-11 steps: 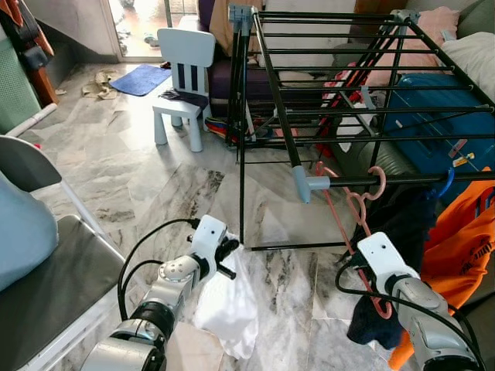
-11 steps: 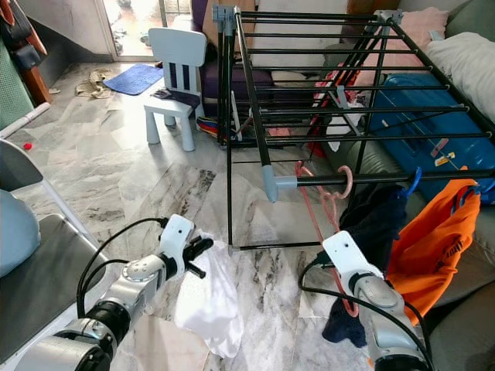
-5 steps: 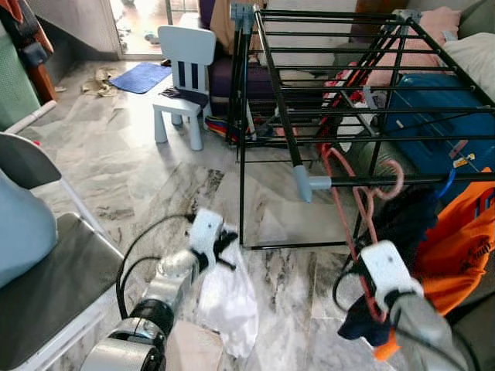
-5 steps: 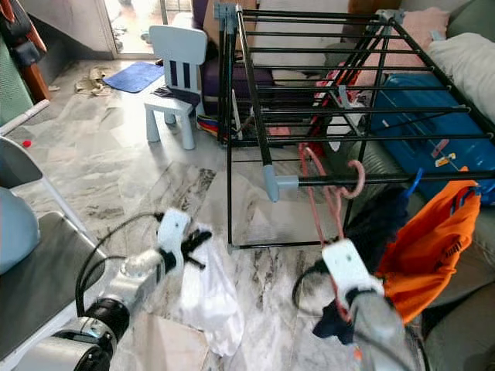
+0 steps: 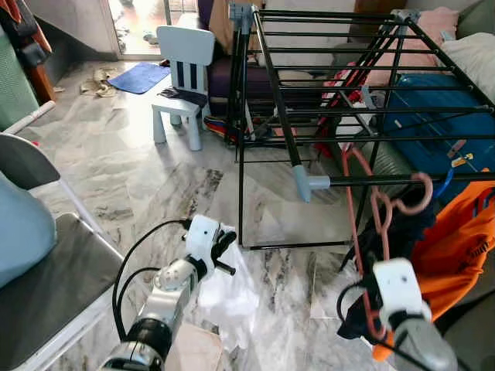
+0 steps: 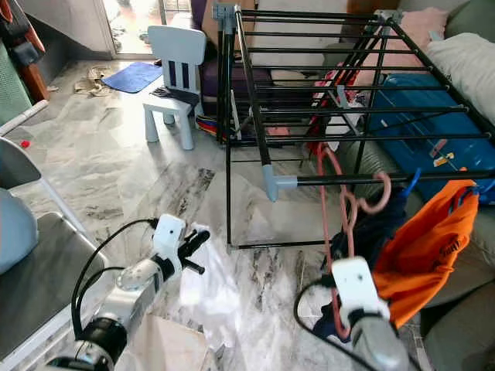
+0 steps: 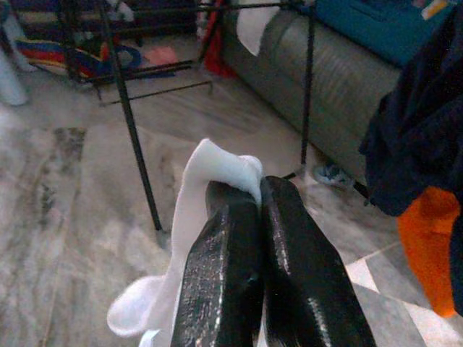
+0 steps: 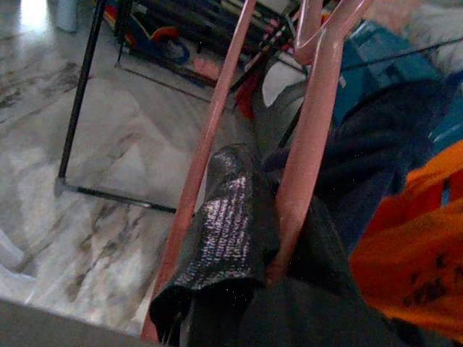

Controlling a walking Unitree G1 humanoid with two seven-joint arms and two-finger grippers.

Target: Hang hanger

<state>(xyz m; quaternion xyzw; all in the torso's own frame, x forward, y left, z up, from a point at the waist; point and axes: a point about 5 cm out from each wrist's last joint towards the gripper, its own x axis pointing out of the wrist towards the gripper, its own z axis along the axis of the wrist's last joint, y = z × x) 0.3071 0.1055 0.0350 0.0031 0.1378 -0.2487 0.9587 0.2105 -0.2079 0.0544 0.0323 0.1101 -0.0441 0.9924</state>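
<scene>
L to R. Left gripper (image 7: pixel 257 217): fingers together, pinching white cloth (image 5: pixel 228 297), which drapes below it to the floor. Right gripper (image 8: pixel 271 238): clamped on pink hanger (image 6: pixel 340 209), dark garment (image 6: pixel 371 228) hanging just beside. Hook sits above gripper, at front rail of drying rack (image 5: pixel 387 181); whether seated, can't tell. Orange garment (image 5: pixel 460 236) right of gripper.

- Open marble floor (image 5: pixel 131 170) lies left of the drying rack (image 5: pixel 325 93).
- Orange garment (image 5: pixel 456 239) and dark clothing (image 5: pixel 402 224) crowd the rack's front bar (image 5: pixel 371 181).
</scene>
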